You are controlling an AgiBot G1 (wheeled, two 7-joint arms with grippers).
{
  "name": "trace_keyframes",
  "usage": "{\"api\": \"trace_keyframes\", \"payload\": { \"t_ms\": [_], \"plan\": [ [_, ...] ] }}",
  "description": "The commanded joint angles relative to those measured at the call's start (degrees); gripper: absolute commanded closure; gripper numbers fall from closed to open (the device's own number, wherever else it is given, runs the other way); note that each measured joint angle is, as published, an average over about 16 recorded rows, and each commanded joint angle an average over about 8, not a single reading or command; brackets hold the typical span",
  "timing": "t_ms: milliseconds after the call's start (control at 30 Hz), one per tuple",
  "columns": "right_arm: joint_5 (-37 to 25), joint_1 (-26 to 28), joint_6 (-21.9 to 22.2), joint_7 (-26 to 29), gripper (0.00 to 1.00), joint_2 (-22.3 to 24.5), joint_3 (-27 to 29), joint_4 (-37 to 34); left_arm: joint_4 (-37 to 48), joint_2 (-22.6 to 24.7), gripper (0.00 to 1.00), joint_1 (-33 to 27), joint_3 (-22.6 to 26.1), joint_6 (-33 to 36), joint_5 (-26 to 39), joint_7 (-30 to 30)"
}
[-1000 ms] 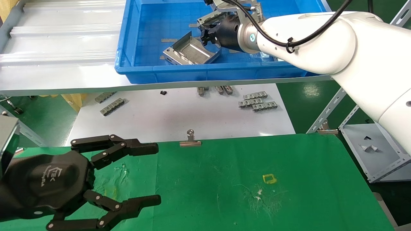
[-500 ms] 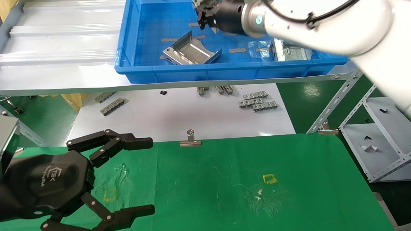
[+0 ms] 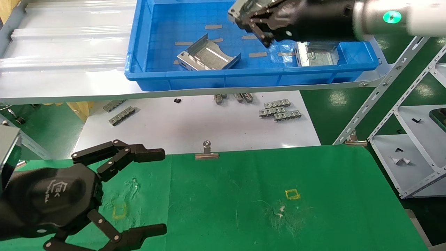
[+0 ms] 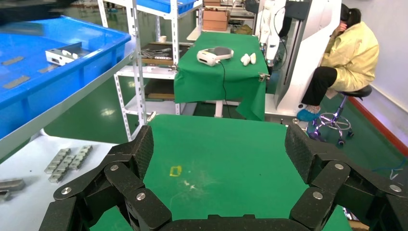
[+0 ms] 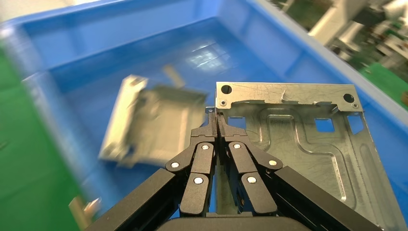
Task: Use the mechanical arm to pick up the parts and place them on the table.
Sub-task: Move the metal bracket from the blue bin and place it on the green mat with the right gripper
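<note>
Right black pincer [image 5: 216,126] pinches a shiny silver stamped sheet-metal bracket [image 5: 298,139] by one flange, above the blue plastic bin [image 3: 146,45] holding two more brackets. Left black pincer [image 3: 139,191] hovers spread wide over the green-cloth table [image 3: 244,195].

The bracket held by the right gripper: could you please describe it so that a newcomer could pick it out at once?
Find the blue bin on the grey shelf. Above its far middle part, the right gripper is shut on a shiny silver bracket. Unlike the two brackets lying in the bin, it is lifted off the floor, pinched by one flange.
</note>
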Motion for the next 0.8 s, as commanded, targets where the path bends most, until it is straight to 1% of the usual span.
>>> {"api": "trace_keyframes", "payload": {
  "t_ms": [33, 167, 300, 433, 533, 600, 667, 800],
  "plan": [
    [2.87, 0.03, -3.63, -3.86, 1.00, 3.31, 1.14, 2.67, 0.00, 0.00, 0.00, 0.00, 0.00, 0.00, 0.00, 0.00],
    [9.99, -0.26, -12.88, -12.22, 1.00, 7.71, 3.71, 3.01, 0.00, 0.00, 0.00, 0.00, 0.01, -0.01, -0.01, 0.01],
    [17.18, -1.19, -23.57, -20.26, 1.00, 10.85, 5.70, 0.85, 0.00, -0.01, 0.00, 0.00, 0.02, -0.01, -0.01, 0.01],
    [22.35, -2.39, -34.11, -27.57, 1.00, 12.33, 6.58, -3.79, 0.00, -0.01, 0.00, -0.01, 0.03, -0.01, -0.02, 0.01],
    [24.65, -3.50, -40.58, -33.04, 1.00, 12.49, 6.29, -7.89, 0.00, -0.01, 0.00, -0.01, 0.04, -0.01, -0.02, 0.02],
    [25.85, -4.52, -43.41, -36.56, 1.00, 12.68, 5.51, -9.79, 0.00, -0.02, 0.00, -0.01, 0.04, -0.02, -0.03, 0.02],
    [27.05, -5.84, -45.01, -39.97, 1.00, 13.11, 4.38, -11.03, 0.00, -0.02, 0.00, -0.01, 0.04, -0.02, -0.03, 0.02],
    [28.21, -8.59, -45.40, -46.25, 1.00, 14.43, 1.02, -11.14, 0.00, -0.02, 0.00, -0.01, 0.05, -0.02, -0.04, 0.03]
  ]
}}
